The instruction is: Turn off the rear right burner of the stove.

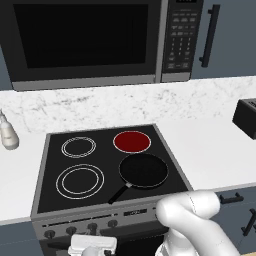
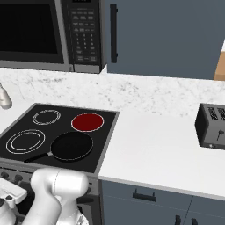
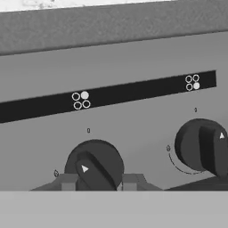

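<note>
We see the gripper [image 3: 95,181] clenched on a knob [image 3: 94,165] of the stove [image 1: 50,160]; rear right burner [image 1: 132,141] glows red

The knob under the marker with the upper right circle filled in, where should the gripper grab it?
On the knob, pinch the raised bar across its face, one fingertip on each long flank, approaching straight at the stove front panel. The gripper already straddles it.
</note>
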